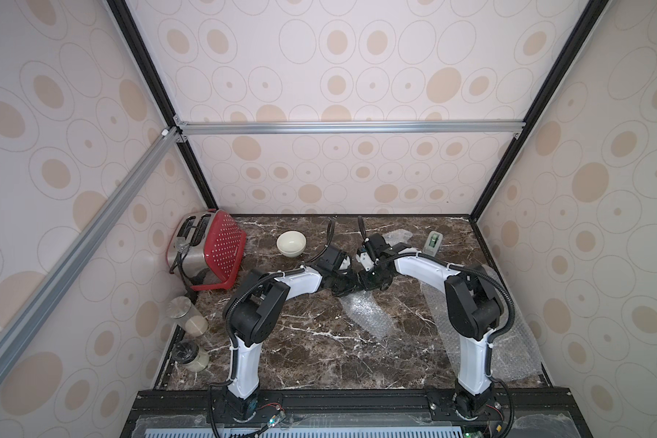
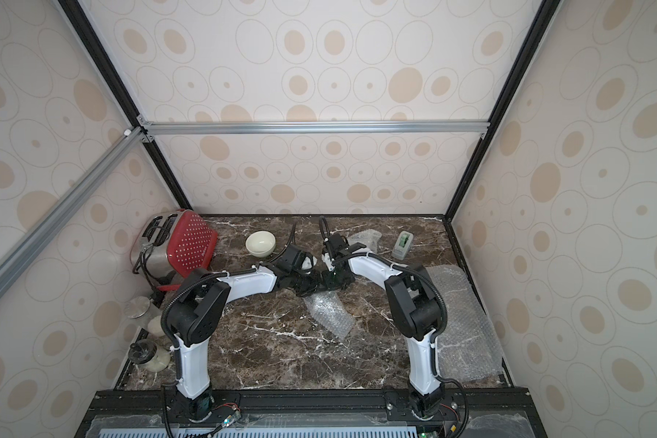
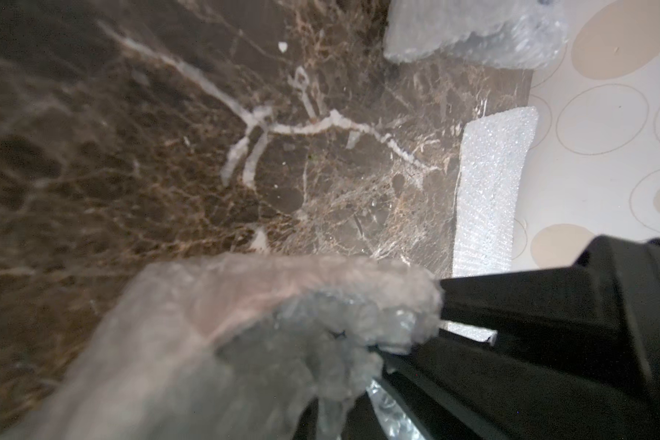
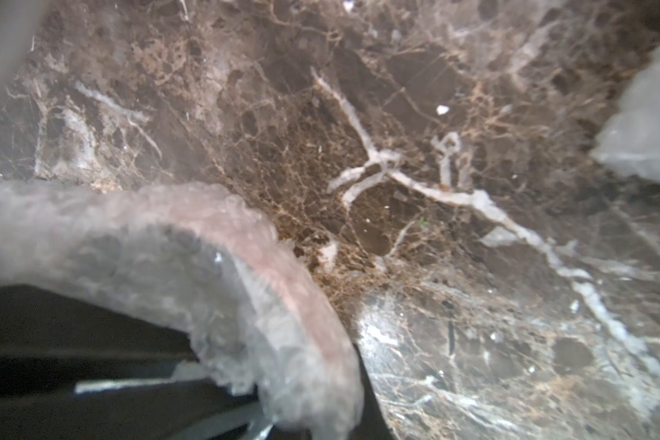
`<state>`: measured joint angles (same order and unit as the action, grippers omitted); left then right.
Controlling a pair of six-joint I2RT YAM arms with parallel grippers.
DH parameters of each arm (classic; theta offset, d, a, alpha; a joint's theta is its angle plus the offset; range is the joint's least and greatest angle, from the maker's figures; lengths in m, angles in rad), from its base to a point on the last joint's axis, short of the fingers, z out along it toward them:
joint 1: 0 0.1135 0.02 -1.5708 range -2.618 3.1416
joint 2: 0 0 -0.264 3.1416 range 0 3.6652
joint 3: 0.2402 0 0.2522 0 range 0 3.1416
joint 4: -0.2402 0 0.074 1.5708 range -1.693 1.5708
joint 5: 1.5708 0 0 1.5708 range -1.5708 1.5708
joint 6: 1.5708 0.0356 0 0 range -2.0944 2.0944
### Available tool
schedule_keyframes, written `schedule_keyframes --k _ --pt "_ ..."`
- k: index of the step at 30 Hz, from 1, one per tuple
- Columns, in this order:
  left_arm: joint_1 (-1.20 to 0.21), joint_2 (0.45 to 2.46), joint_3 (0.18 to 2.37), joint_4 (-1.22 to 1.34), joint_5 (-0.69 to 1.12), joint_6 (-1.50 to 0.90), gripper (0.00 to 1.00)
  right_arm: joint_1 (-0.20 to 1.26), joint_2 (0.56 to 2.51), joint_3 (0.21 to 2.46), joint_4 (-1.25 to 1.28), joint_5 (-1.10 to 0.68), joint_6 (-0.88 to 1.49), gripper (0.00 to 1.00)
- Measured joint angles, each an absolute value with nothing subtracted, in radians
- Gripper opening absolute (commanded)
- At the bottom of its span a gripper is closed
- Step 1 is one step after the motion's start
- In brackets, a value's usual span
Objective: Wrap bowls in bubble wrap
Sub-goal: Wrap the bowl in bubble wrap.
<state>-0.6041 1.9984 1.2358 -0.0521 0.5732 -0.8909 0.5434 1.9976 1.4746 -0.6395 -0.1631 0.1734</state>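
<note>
A plain cream-white bowl (image 1: 291,244) (image 2: 260,242) stands upright and bare at the back left of the marble table. Mid-table, my left gripper (image 1: 341,285) (image 2: 308,285) and right gripper (image 1: 369,282) (image 2: 331,282) meet tip to tip. Both are shut on one cloudy bundle of bubble wrap (image 3: 244,324) (image 4: 206,266). The wrap partly hides the jaws in both wrist views. Its loose tail (image 1: 368,314) (image 2: 330,313) trails toward the front. A pinkish curved band shows through the bundle; I cannot tell whether a bowl is inside.
A red toaster (image 1: 205,250) stands in the back left corner. Two glass jars (image 1: 188,314) (image 1: 190,354) stand along the left wall. A tape dispenser (image 1: 434,242) is at the back right, with crumpled wrap (image 1: 399,238) beside it. Flat wrap sheets (image 1: 509,341) lie along the right edge.
</note>
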Motion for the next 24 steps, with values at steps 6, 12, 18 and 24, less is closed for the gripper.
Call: schedule_keyframes --k 6,12,18,24 --pt "-0.603 2.010 1.235 -0.021 0.581 -0.894 0.11 0.519 1.978 1.447 -0.622 -0.168 0.172 0.39" --pt "-0.604 2.022 1.249 -0.013 0.582 -0.893 0.11 0.474 1.892 1.404 -0.620 -0.232 0.176 0.58" --pt "-0.607 2.026 1.258 -0.015 0.582 -0.891 0.11 0.463 1.764 1.381 -0.608 -0.349 0.149 0.61" --pt "-0.607 2.035 1.280 -0.042 0.582 -0.882 0.12 0.463 1.748 1.345 -0.608 -0.424 0.112 0.53"
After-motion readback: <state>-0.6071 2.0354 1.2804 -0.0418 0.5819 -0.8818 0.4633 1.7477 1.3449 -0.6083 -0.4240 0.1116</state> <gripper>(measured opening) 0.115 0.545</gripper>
